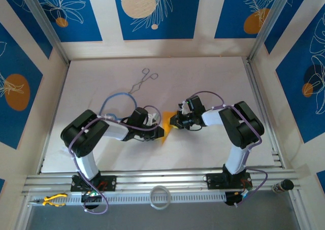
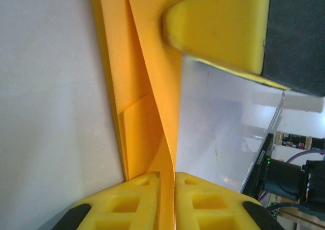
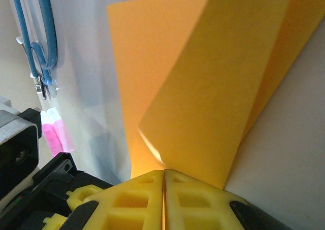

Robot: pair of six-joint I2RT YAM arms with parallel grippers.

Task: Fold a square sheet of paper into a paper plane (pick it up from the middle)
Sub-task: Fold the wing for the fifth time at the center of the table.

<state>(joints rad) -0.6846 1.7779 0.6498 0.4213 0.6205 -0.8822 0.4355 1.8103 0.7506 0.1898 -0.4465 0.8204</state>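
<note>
Presently: paper plane (image 1: 166,126), orange-yellow, part-folded, at mid-tabletop (image 1: 218,83) between the two arms. Left claw (image 1: 158,132) part open around its left edge; right claw (image 1: 175,121) pressed together, pinching its right edge.

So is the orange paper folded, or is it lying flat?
Folded. The paper shows overlapping layers with diagonal creases, and in the right wrist view one flap lifts over another layer. The left fingers are part open around its edge.

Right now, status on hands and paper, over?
Left hand part open around paper plane. Right hand shut on it. Metal forceps lie apart, behind.
</note>
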